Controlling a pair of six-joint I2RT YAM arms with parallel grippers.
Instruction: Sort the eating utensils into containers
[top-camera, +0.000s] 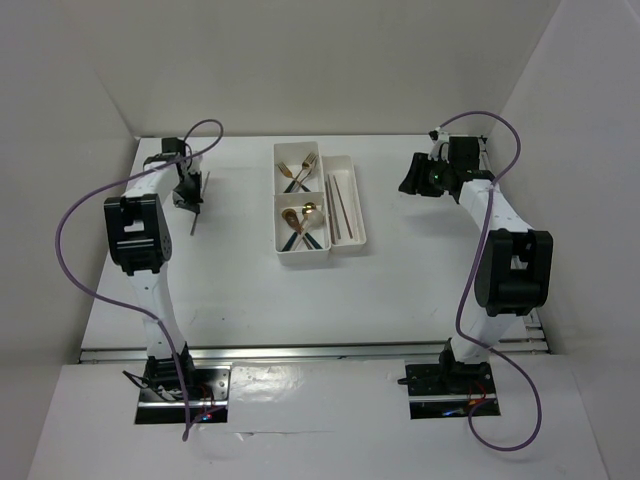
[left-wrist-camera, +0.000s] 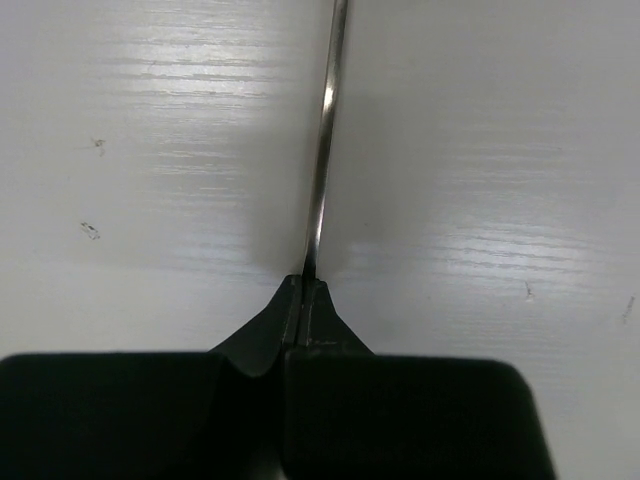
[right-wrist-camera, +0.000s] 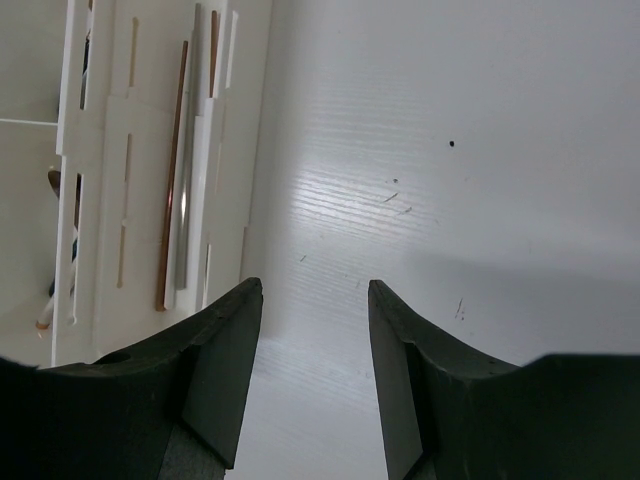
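Observation:
My left gripper is shut on a thin silvery chopstick at the table's far left. The chopstick sticks out past the fingertips, close over the white surface. The white containers tray stands at the middle back. Its far square bin holds forks, its near square bin holds spoons, and its long bin holds chopsticks. My right gripper is open and empty, to the right of the tray. A brown chopstick lies in the tray beside a silvery one.
White walls close in the table on the left, back and right. A purple cable loops off the left arm and another off the right arm. A metal rail runs along the near table edge.

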